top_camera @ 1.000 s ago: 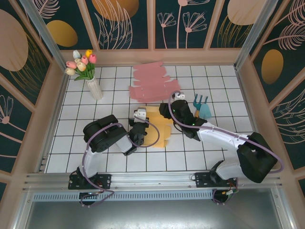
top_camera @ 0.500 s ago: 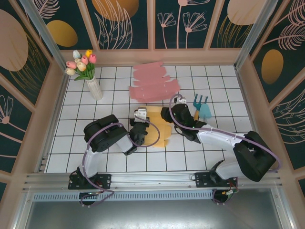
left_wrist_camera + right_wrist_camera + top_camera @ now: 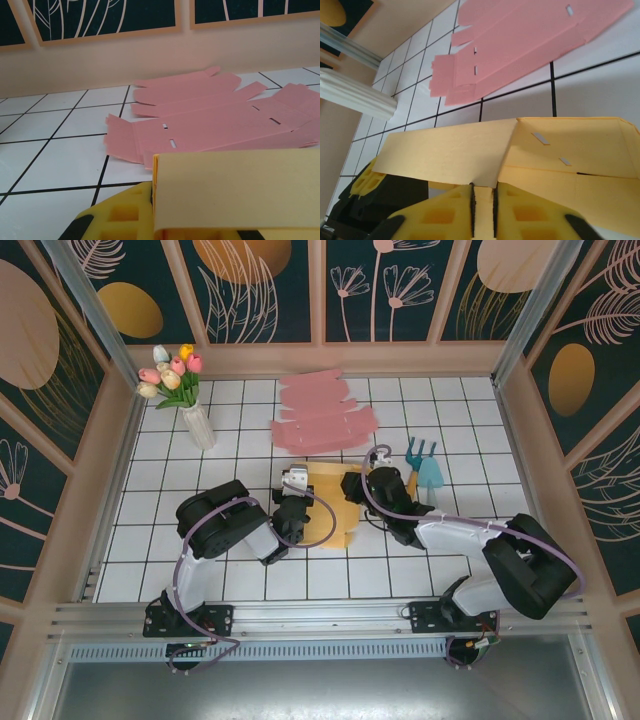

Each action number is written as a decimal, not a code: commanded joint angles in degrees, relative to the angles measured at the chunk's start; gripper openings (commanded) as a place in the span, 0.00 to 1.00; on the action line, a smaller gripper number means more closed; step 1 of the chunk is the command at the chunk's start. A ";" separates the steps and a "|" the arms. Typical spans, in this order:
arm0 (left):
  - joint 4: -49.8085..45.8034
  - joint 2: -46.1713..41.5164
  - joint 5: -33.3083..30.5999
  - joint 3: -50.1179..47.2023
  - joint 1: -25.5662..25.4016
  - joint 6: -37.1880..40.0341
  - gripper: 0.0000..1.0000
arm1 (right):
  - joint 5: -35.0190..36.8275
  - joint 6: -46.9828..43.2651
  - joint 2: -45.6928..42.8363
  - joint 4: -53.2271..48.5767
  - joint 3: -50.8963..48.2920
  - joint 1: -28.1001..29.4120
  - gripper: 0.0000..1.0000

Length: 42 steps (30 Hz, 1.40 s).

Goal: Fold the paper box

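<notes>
Low over the table (image 3: 330,575), left pincer (image 3: 155,220) and right pincer (image 3: 482,200) lean inward, the left pinching the yellow box (image 3: 345,515), the right still closing on it.

Table (image 3: 240,580): yellow box (image 3: 345,532), pink cardboard (image 3: 322,418), vase (image 3: 199,426)

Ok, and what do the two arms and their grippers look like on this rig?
The left arm and right arm are built alike: white links between bulky black joint housings, each trailed by a looping lavender cable. The right gripper has finger pads of yellow foam moulded with square pockets, on black backing.
</notes>
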 commanded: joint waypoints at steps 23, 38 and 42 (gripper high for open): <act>-10.39 2.66 0.70 1.27 0.22 1.66 0.00 | 7.73 -4.38 -1.56 0.15 -5.45 -1.33 0.26; -10.31 2.82 0.91 1.38 0.24 1.95 0.00 | 0.72 -5.72 11.75 6.60 -3.68 -9.84 0.41; -10.40 2.95 0.87 1.45 0.23 1.95 0.00 | -4.35 -5.93 14.71 11.23 -3.89 -10.16 0.42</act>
